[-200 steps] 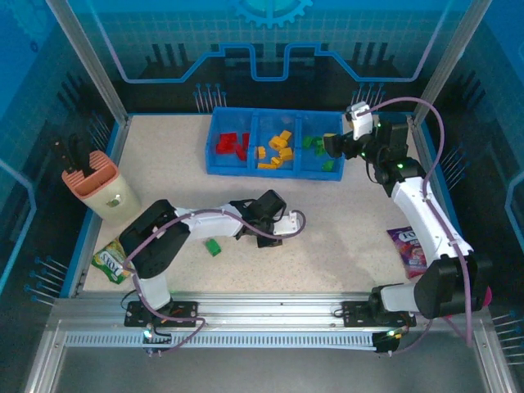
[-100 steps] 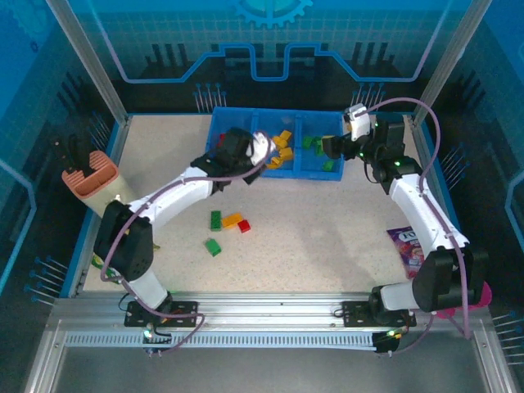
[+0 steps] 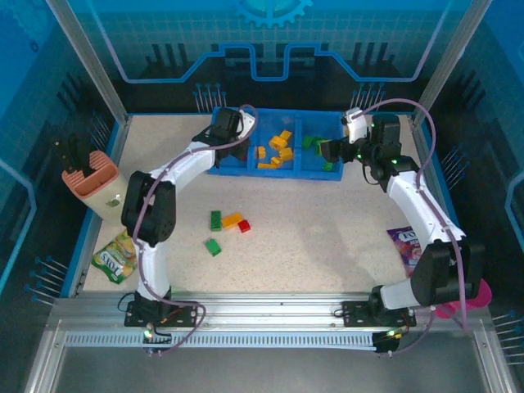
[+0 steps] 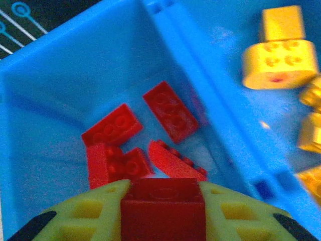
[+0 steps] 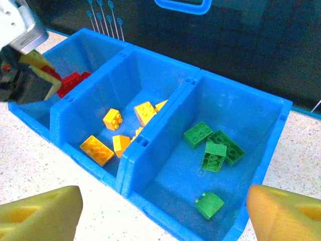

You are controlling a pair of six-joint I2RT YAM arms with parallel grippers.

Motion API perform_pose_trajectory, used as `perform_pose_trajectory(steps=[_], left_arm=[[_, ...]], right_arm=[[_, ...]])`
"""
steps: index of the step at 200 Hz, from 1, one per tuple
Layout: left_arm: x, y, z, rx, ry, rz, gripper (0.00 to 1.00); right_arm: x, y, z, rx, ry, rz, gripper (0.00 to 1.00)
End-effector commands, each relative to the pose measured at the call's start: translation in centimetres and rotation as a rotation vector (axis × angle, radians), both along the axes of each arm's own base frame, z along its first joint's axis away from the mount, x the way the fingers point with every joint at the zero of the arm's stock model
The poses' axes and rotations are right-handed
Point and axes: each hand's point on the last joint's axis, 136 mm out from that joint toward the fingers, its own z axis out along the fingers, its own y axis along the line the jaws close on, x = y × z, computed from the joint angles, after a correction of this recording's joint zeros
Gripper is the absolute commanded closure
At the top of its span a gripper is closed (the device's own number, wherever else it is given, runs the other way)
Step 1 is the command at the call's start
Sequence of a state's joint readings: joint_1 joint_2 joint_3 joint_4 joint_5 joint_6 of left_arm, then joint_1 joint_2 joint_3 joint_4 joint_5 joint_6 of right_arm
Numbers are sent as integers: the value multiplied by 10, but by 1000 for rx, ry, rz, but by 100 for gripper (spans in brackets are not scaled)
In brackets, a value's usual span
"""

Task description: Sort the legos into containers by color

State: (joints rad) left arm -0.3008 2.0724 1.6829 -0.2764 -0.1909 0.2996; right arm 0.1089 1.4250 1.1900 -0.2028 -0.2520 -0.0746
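Swinging up from mid-table, the left gripper (image 3: 228, 131) now hangs over the left compartment of the blue plastic tray (image 3: 270, 170). It is clamped on a glossy red brick (image 4: 163, 211) set crosswise between its yellow fingers (image 4: 90, 216), above several studded red bricks (image 4: 170, 110) lying at mixed angles. We see the right gripper (image 5: 163, 216), fingers spread wide, above the green compartment, and four loose legos (image 3: 232, 219) rest mid-table.

- A beige-and-pink utensil holder (image 3: 97, 190) is standing at the counter's (image 3: 327, 221) left edge.
- A green snack packet (image 3: 115, 257) is lying just beside it.
- A purple packet (image 3: 405, 248) is lying far right.
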Motion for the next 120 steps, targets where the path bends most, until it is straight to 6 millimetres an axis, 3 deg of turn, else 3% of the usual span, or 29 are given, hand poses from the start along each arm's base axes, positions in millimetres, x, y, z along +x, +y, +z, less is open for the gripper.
perform_pose_trajectory(steps=[1, 56, 120], left_arm=[[25, 10, 13, -54, -29, 64, 79], [66, 14, -19, -114, 20, 91, 79], [76, 12, -32, -155, 42, 120, 75]], right_arm=[[3, -2, 8, 14, 14, 7, 13], [2, 3, 5, 11, 28, 20, 11], [4, 10, 5, -1, 40, 38, 9]])
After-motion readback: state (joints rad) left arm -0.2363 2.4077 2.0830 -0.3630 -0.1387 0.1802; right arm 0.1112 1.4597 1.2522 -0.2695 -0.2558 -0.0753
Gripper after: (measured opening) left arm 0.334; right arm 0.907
